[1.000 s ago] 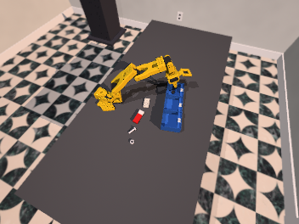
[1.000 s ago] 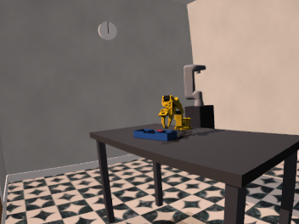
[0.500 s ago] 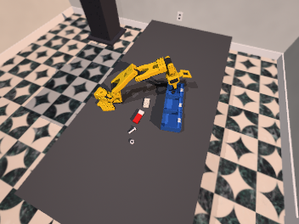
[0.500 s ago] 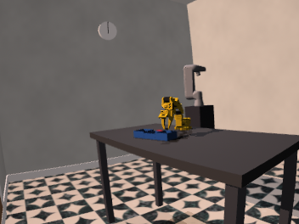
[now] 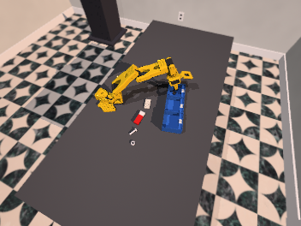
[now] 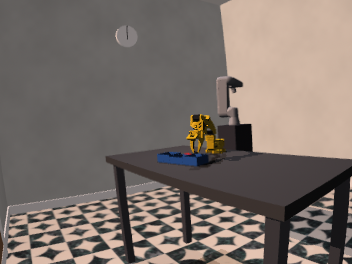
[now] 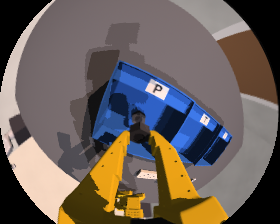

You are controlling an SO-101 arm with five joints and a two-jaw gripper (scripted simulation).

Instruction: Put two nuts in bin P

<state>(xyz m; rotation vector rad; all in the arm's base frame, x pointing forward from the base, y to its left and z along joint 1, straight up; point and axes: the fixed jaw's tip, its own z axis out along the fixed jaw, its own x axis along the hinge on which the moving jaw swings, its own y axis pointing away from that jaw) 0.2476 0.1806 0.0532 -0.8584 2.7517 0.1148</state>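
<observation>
You have a dark desk (image 5: 107, 181) standing on a checkered floor (image 5: 38, 96) of dark and cream tiles. On the desk, a small white block (image 5: 147, 104) lies near a red-and-white block (image 5: 138, 118), and a short pale bolt-like piece (image 5: 132, 131) lies just below that. A dark pillar (image 5: 99, 10) rises from the floor beyond the desk's far corner. A white wall outlet (image 5: 180, 15) sits low on the grey back wall. From the exterior view you see a round wall clock (image 6: 126, 35) high on the grey wall, and a grey arm (image 6: 226, 97) on a black box (image 6: 239, 136) behind the desk.
</observation>
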